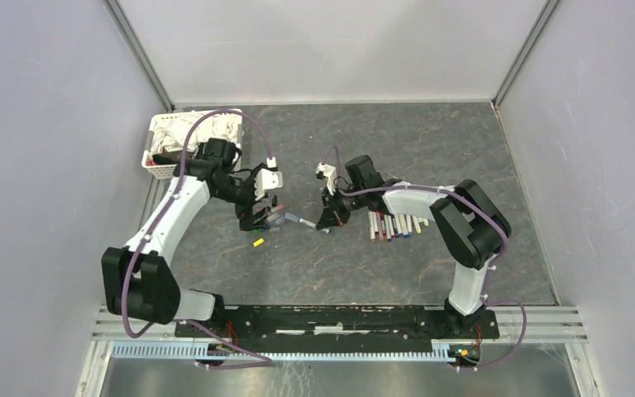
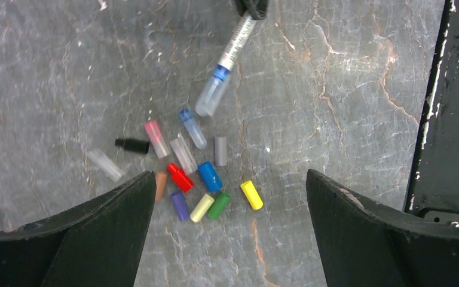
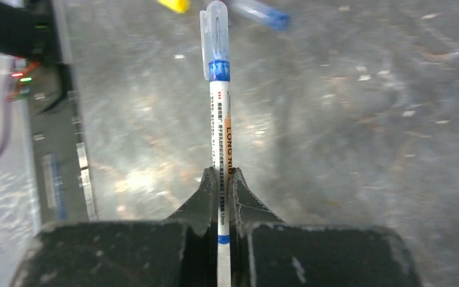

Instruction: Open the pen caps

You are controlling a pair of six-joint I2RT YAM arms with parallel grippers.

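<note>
My right gripper (image 3: 222, 173) is shut on a white pen (image 3: 220, 125) whose clear cap with a blue band (image 3: 215, 36) is still on and points toward the left arm. In the top view the right gripper (image 1: 326, 220) holds this pen (image 1: 299, 221) low over the table. My left gripper (image 2: 230, 176) is open and empty, its fingers (image 2: 113, 209) wide apart above a cluster of loose caps: red (image 2: 180, 177), blue (image 2: 210, 177), yellow (image 2: 251, 195), green (image 2: 219, 205), purple (image 2: 180, 205) and black (image 2: 132, 144). The held pen (image 2: 233, 48) reaches in from the top of that view.
A row of several pens (image 1: 393, 225) lies on the grey table right of the right gripper. A white basket of cloths (image 1: 174, 136) stands at the back left. A yellow cap (image 1: 258, 242) lies just in front of the left gripper (image 1: 256, 219).
</note>
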